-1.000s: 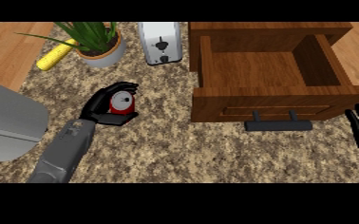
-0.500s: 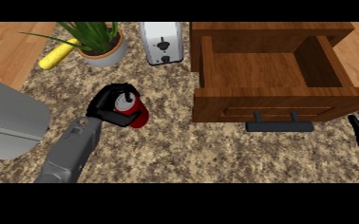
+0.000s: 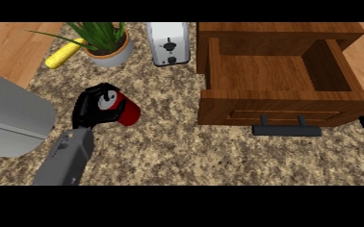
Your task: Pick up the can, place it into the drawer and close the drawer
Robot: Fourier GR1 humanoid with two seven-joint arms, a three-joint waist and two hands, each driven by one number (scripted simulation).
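Head view: the left hand shows at the left of the speckled stone bench, its grey forearm entering from the lower edge. Its fingers are curled round the red can, which is tilted, with its grey lid end partly visible between the fingers and its red body protruding at the hand's right side. Whether the can touches the bench surface cannot be told. The can is well apart from the wooden drawer, which stands open at the right, its inside bare wood and its dark handle facing the lower edge. Behind the drawer, toward the upper middle, a white toaster stands on the bench, just beside the drawer cabinet's left wall. Left of the toaster is a potted plant in a grey pot, and a yellow corn cob lies beside that pot. A grey metal object occupies the left edge, near the forearm. A bit of the right hand shows at the right edge.
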